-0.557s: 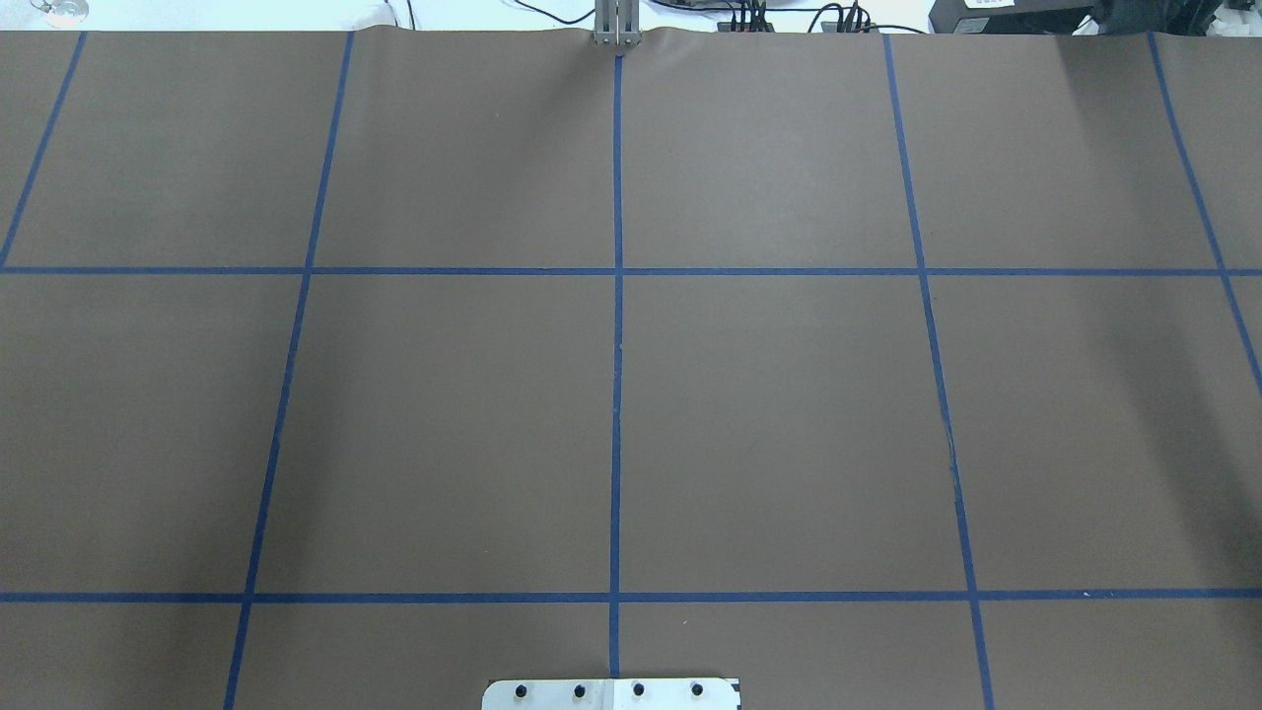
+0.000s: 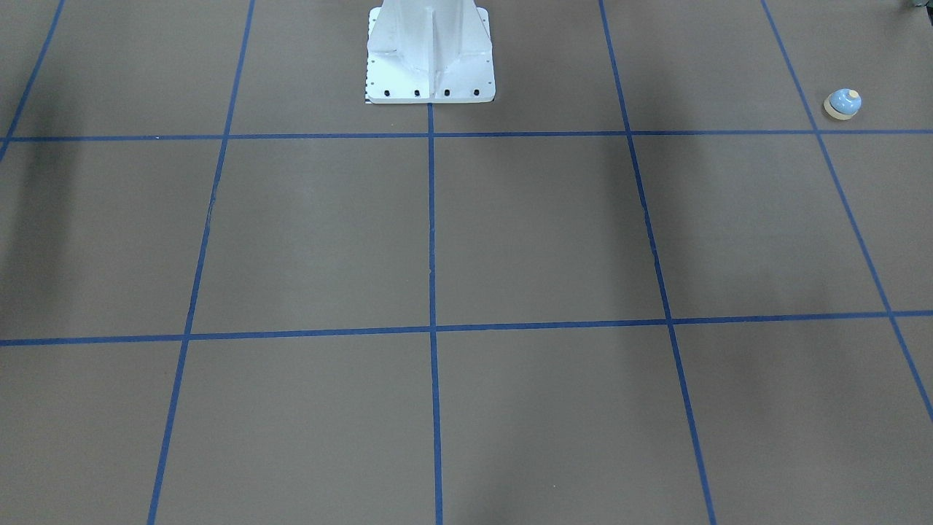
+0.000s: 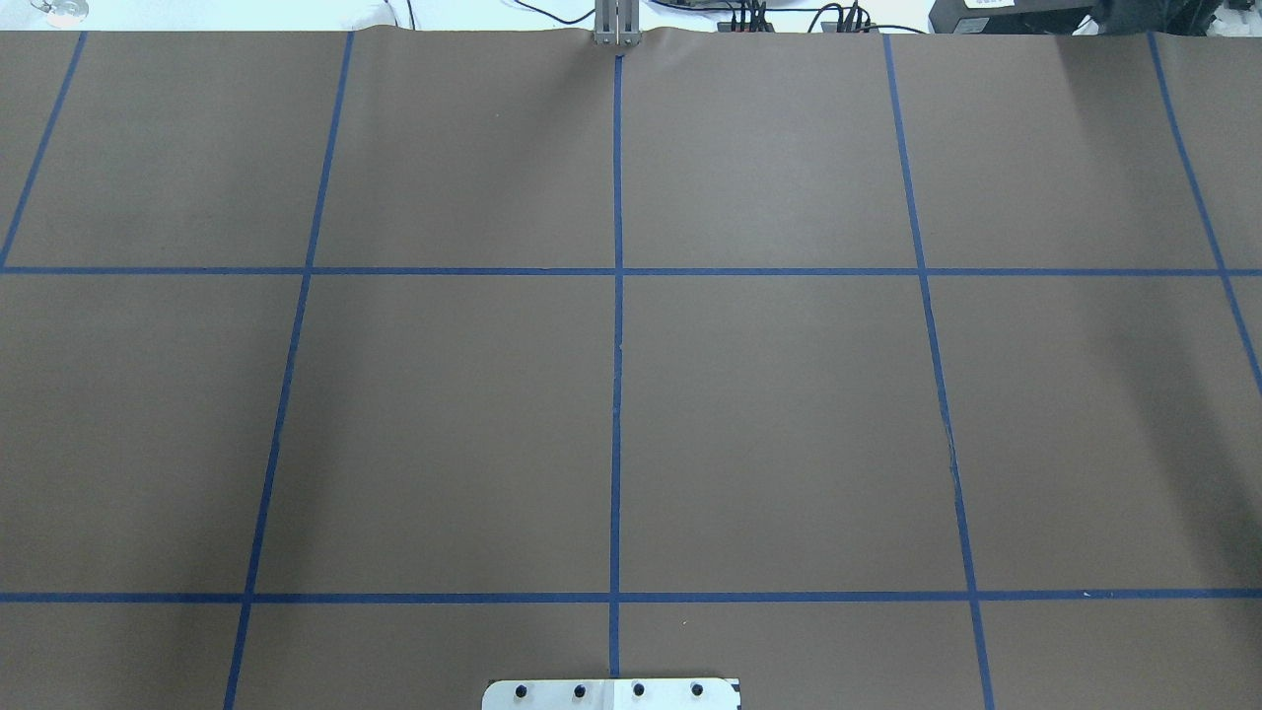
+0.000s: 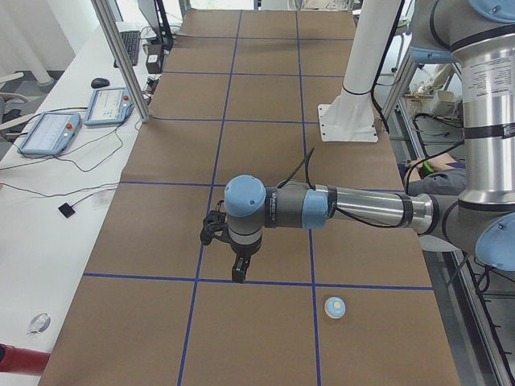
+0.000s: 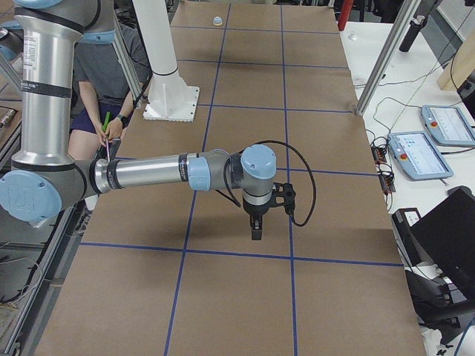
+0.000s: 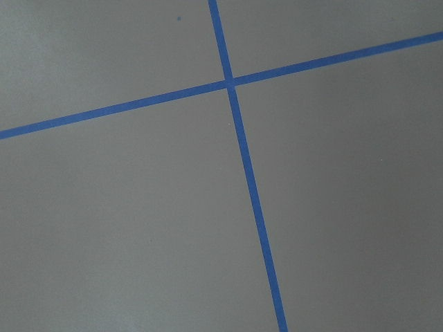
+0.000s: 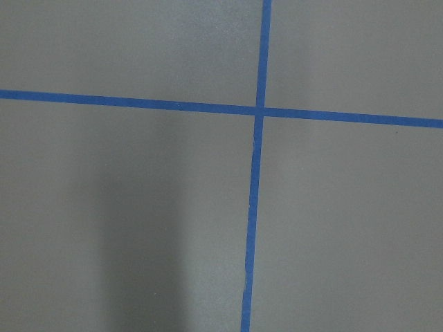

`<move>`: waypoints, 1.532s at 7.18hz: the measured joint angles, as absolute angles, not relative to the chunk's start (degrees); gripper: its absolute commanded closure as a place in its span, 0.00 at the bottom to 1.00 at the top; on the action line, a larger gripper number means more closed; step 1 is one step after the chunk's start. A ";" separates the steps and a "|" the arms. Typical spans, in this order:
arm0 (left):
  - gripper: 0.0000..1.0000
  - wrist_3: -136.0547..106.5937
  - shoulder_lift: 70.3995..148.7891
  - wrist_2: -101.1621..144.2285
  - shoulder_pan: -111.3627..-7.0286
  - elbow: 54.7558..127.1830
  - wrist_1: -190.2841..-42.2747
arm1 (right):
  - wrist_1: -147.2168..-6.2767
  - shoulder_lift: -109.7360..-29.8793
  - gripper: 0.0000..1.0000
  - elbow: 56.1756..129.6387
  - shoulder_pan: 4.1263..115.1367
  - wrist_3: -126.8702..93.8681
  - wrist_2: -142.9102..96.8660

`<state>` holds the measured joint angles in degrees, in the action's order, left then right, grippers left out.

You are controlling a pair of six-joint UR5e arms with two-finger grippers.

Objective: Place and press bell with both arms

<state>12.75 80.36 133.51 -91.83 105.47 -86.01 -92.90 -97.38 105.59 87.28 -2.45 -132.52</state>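
The bell (image 2: 842,103), a light-blue dome with a cream button on a tan base, stands on the brown mat near the table's end on my left. In the exterior left view the bell (image 4: 335,306) lies to the right of and nearer the camera than my left gripper (image 4: 239,273), which hangs pointing down above a blue tape line. It is open. In the exterior right view the bell (image 5: 217,21) is far away at the other end. My right gripper (image 5: 257,231) hangs over the mat, open. Both wrist views show only mat and tape.
The white pedestal (image 2: 430,51) is bolted at the robot's side of the mat. A side table with teach pendants (image 4: 48,133) and cables runs along the far edge, with aluminium posts (image 4: 121,56). A person (image 5: 111,74) sits behind the robot.
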 measured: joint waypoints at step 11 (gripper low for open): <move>0.00 9.63 86.43 128.33 -92.23 104.36 -97.30 | -80.21 -96.68 0.00 105.39 87.21 -2.56 -133.54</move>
<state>9.63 86.43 128.33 -92.23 104.36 -97.30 -80.21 -96.68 105.39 87.21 -2.56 -133.54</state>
